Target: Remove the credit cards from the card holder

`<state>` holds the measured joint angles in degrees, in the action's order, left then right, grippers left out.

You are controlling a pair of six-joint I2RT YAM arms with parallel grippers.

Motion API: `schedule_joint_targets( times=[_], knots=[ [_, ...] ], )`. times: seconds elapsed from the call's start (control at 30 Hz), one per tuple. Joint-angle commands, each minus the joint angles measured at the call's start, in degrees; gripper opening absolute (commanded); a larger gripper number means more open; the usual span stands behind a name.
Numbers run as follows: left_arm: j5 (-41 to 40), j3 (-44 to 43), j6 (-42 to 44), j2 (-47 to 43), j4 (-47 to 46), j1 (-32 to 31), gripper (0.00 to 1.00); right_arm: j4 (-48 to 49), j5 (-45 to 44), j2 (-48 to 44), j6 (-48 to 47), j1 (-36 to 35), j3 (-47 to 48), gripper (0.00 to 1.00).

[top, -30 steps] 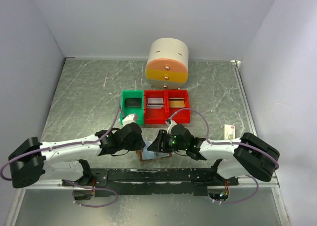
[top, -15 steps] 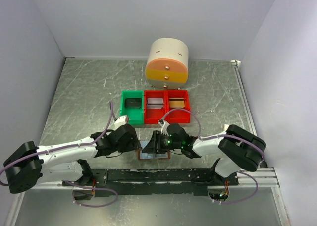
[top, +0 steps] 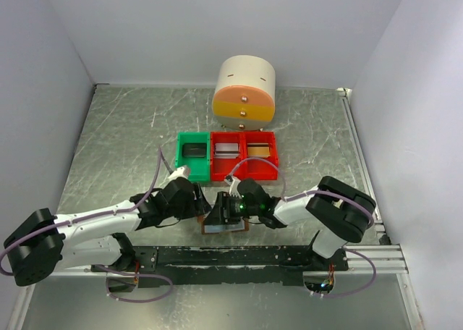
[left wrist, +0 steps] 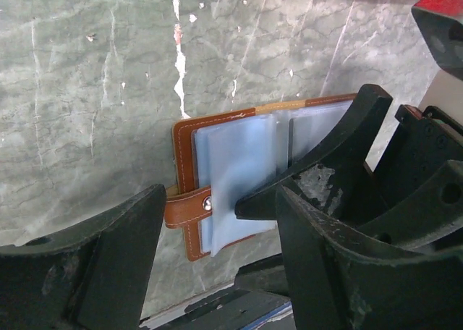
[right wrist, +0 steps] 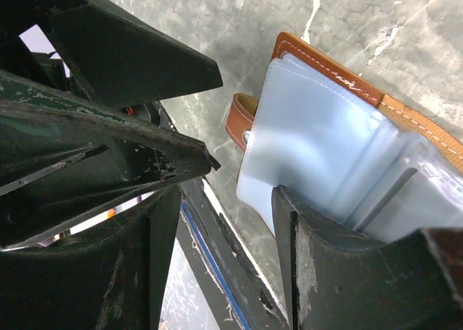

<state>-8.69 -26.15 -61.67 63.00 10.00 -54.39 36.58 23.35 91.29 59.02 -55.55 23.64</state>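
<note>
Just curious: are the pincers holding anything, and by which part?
Nothing is gripped: left pincer and right pincer stand open over the flat brown leather-like card holder.

Card holder [left wrist: 231, 171] lies before row of bins [top: 226, 172].

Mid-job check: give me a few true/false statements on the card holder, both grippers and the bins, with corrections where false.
1. The card holder lies open on the table. True.
2. The left gripper is clamped on the holder's snap strap. False: its jaws stand open and hold nothing.
3. A finger of the right gripper reaches over the holder's clear sleeves. True.
4. All three bins are red. False: there is one green bin beside two red bins.
5. A round cream drawer unit stands behind the bins. True.
</note>
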Motion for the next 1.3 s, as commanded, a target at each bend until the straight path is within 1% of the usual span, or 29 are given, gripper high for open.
schedule_joint_targets(
  times=[0.0,0.1,0.2,0.23,0.3,0.43,0.5,0.57,0.63,0.73,0.83,1.07,1.27],
  knots=[
    [1.74,0.84,1.33,1.09,-3.26,0.60,0.73,2.60,1.15,0.67,-0.32,-0.52,0.55,0.54],
    [1.45,0.14,1.65,4.59,-1.99,0.60,0.68,2.28,0.51,-1.35,-0.50,-0.53,-0.11,0.54],
    [0.72,-1.53,2.45,8.29,0.65,0.60,0.60,-3.38,-2.52,-6.68,-1.97,-0.53,-0.02,0.54],
    [0.47,-2.23,2.78,9.22,1.46,0.55,0.56,-6.08,-3.96,-9.06,-2.63,-0.50,0.07,0.54],
    [0.26,-2.77,3.48,10.50,2.39,0.59,0.51,-14.70,-8.99,-14.18,-4.19,-0.55,0.88,0.54],
    [-0.14,-3.32,4.05,11.00,3.35,0.53,0.50,-35.30,-23.30,-23.29,-4.30,-0.40,2.68,0.54],
    [-0.08,-3.20,4.10,10.50,3.13,0.47,0.49,-41.91,-27.60,-26.41,-3.72,-0.32,2.61,0.54],
    [0.32,-3.02,4.17,10.08,2.72,0.51,0.49,-46.16,-29.33,-28.42,-2.76,-0.11,2.13,0.54],
    [0.88,-2.88,4.18,9.81,2.29,0.47,0.49,-46.77,-28.52,-29.34,-2.09,-0.04,1.15,0.54],
    [1.92,-2.85,4.29,9.59,1.52,0.50,0.48,-43.06,-25.50,-29.49,-1.38,0.00,-0.84,0.53],
    [2.81,-2.90,4.52,9.51,0.90,0.46,0.46,-40.37,-24.08,-28.17,-0.88,-0.01,-1.65,0.52],
    [3.24,-2.98,4.80,9.59,1.00,0.51,0.43,-38.73,-23.36,-23.25,-1.17,-0.08,-0.91,0.51],
    [4.16,-2.26,4.95,10.02,0.07,0.51,0.38,-33.58,-20.81,-22.68,-1.28,-0.11,-1.64,0.49]
  ],
)
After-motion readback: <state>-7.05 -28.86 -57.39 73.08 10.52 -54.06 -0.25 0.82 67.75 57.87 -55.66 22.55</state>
